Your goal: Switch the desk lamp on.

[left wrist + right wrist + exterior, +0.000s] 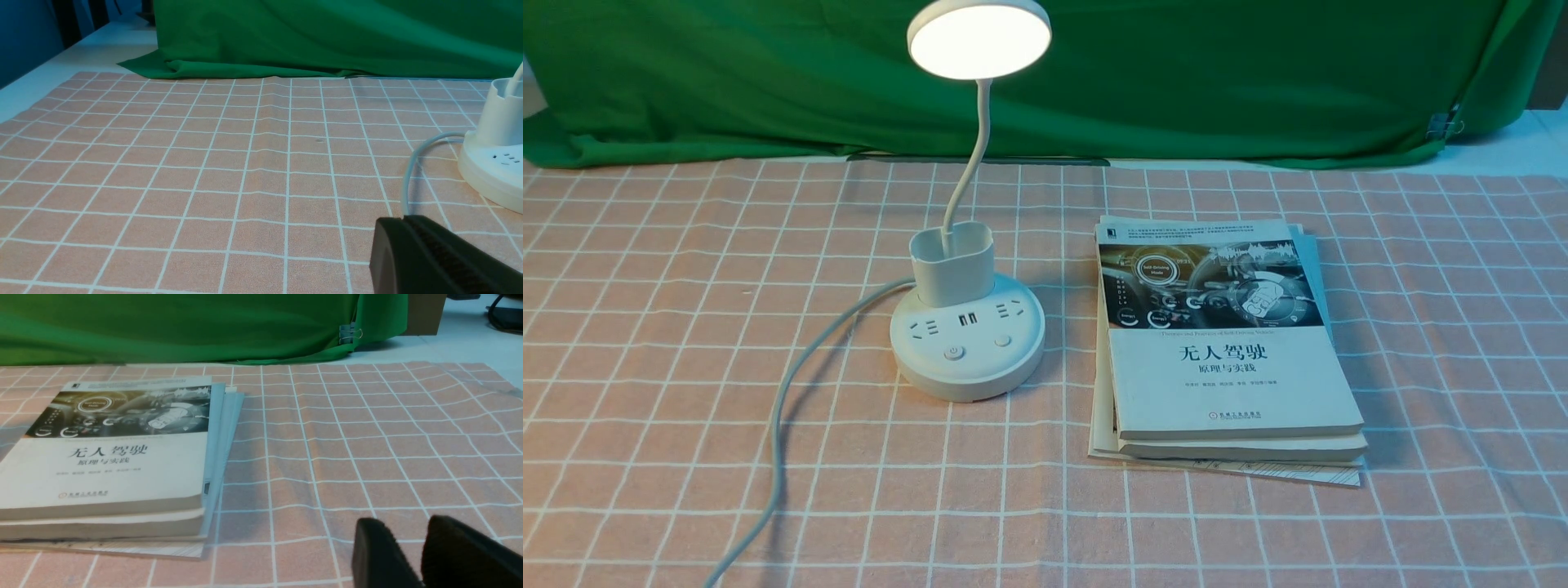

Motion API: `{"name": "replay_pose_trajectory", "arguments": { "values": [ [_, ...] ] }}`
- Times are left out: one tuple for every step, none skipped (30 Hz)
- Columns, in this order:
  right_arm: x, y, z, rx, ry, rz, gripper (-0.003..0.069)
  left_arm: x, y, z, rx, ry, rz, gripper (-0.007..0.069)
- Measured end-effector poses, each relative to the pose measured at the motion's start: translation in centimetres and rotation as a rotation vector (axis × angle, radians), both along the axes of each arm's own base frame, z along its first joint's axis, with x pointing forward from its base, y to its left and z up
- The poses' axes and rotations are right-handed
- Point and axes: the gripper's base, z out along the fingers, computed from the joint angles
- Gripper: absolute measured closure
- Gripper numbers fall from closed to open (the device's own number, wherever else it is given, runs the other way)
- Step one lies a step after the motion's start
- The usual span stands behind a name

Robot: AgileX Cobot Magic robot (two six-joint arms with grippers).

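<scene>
The white desk lamp (968, 347) stands left of the table's middle on the pink checked cloth. Its round disc head (978, 37) glows bright on the thin bent neck. The pen-holder cup (953, 265) sits on the round base, which has sockets and a round button (953, 353) at the front. Its grey cord (784, 408) runs toward the near left edge. The lamp base (494, 163) also shows in the left wrist view. My left gripper (402, 220) is shut and empty, low over the cloth beside the cord. My right gripper (404, 526) is slightly open and empty, over bare cloth beside the books. Neither gripper shows in the front view.
A stack of books (1225, 343) lies right of the lamp; it also shows in the right wrist view (114, 457). A green backdrop cloth (1258, 73) hangs along the far edge of the table.
</scene>
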Motion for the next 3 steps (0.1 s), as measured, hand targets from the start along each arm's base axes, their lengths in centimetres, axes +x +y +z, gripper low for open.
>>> {"name": "replay_pose_trajectory", "arguments": {
  "values": [
    [0.0,0.0,0.0,0.0,0.0,0.0,0.042,0.0,0.0,0.0,0.0,0.0,0.0,0.0603],
    [0.0,0.0,0.0,0.0,0.0,0.0,0.042,0.0,0.0,0.0,0.0,0.0,0.0,0.0603],
    [0.0,0.0,0.0,0.0,0.0,0.0,0.042,0.0,0.0,0.0,0.0,0.0,0.0,0.0603]
  ]
}}
